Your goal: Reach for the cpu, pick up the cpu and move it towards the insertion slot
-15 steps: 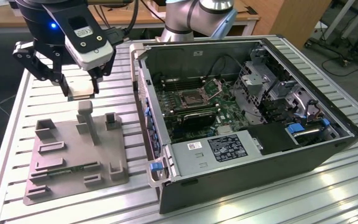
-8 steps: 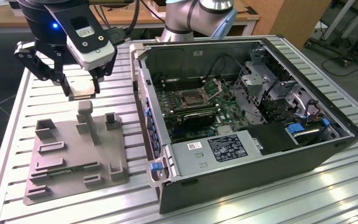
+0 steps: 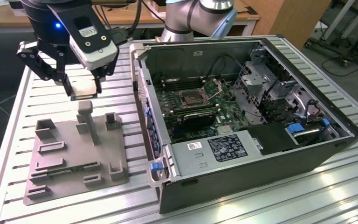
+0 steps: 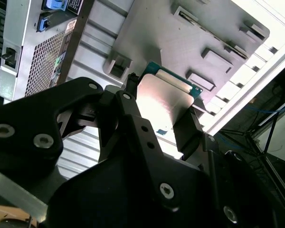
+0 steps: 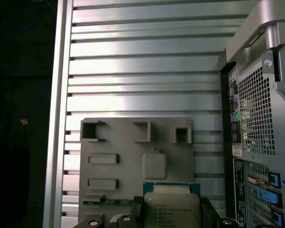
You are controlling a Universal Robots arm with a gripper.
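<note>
Because the cpu (image 4: 162,97) is pinched by only 2 opposite edges, a slip or twist in the grasp looks like the likeliest trouble. The chip is thin and smooth, and I judge that a tilted one would meet the insertion slot (image 3: 191,99) askew. It could also knock the raised hinged plate (image 3: 215,86) or the case wall (image 3: 143,93), which stands between the grey fixture (image 3: 73,154) and that slot. The gripper (image 3: 82,87) hangs above the grey fixture, clear of its posts. Its fingers (image 4: 187,128) are clenched on the cpu, 1 at each side, so the chip sits between them. The pale metal top faces the wrist cameras and a green edge pokes out past the fingertips.
</note>
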